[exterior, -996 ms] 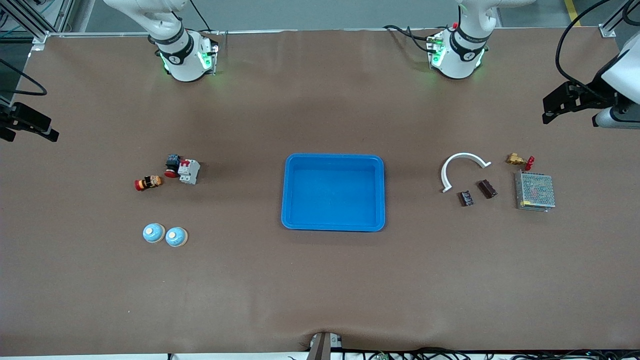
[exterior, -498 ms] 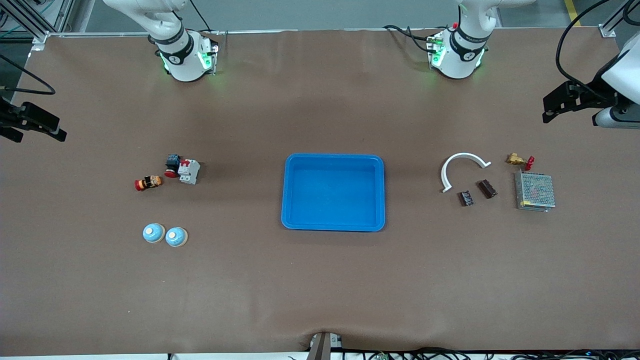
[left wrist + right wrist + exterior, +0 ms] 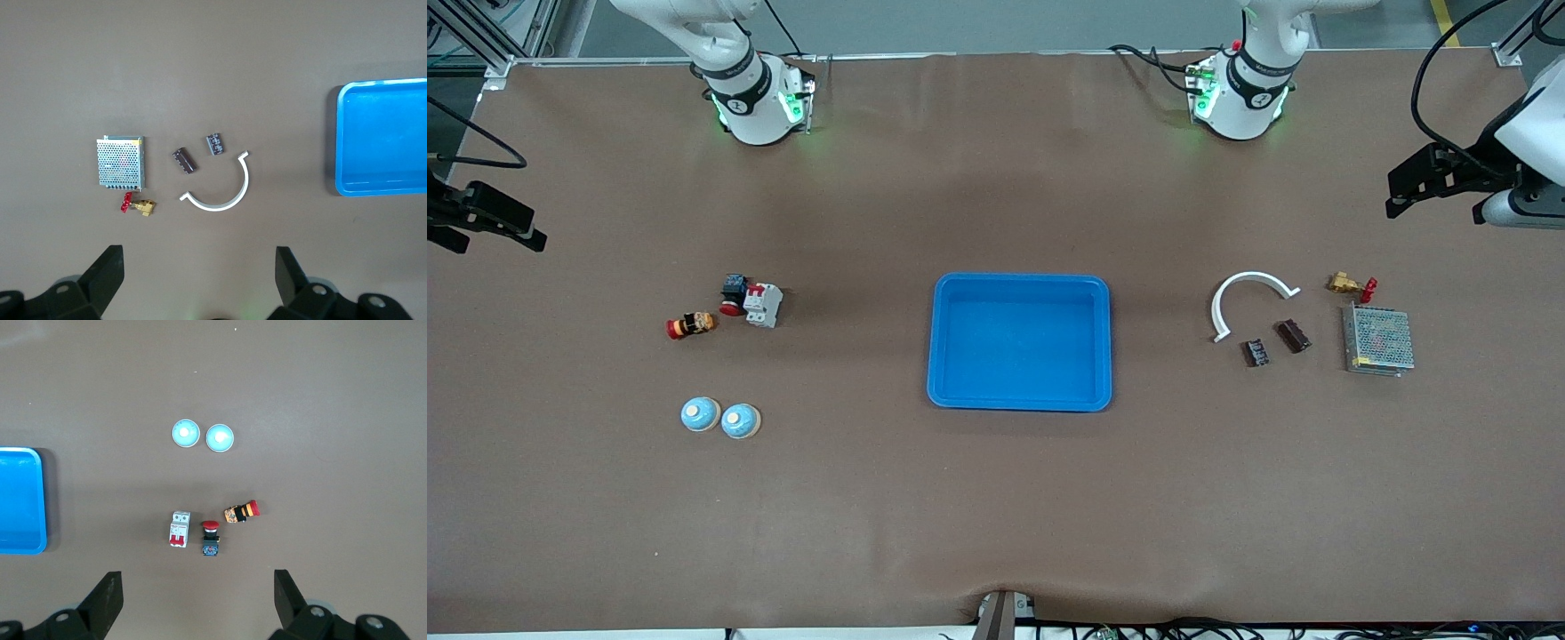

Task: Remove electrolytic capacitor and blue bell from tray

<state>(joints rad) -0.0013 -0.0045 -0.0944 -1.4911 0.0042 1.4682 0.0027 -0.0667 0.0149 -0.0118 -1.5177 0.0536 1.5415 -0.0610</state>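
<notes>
Two dark capacitors (image 3: 1256, 352) (image 3: 1294, 336) lie side by side toward the left arm's end of the table, also seen as the capacitors (image 3: 215, 143) (image 3: 185, 160) in the left wrist view. Two light-blue bells (image 3: 700, 414) (image 3: 740, 420) stand together toward the right arm's end; the bells (image 3: 185, 433) (image 3: 219, 438) show in the right wrist view too. An empty blue tray (image 3: 1020, 279) sits mid-table. My left gripper (image 3: 1405, 191) (image 3: 199, 267) hangs open high over its end of the table. My right gripper (image 3: 489, 227) (image 3: 197, 590) hangs open high over its end.
Beside the capacitors lie a white curved piece (image 3: 1249, 298), a brass valve with a red handle (image 3: 1350, 284) and a metal mesh box (image 3: 1378, 340). Farther from the camera than the bells are a white circuit breaker (image 3: 763, 304), a red push button (image 3: 733, 293) and a red-orange button (image 3: 691, 324).
The right gripper has edged a little inward over the table. The left gripper has shifted only slightly. Nothing on the table has moved.
</notes>
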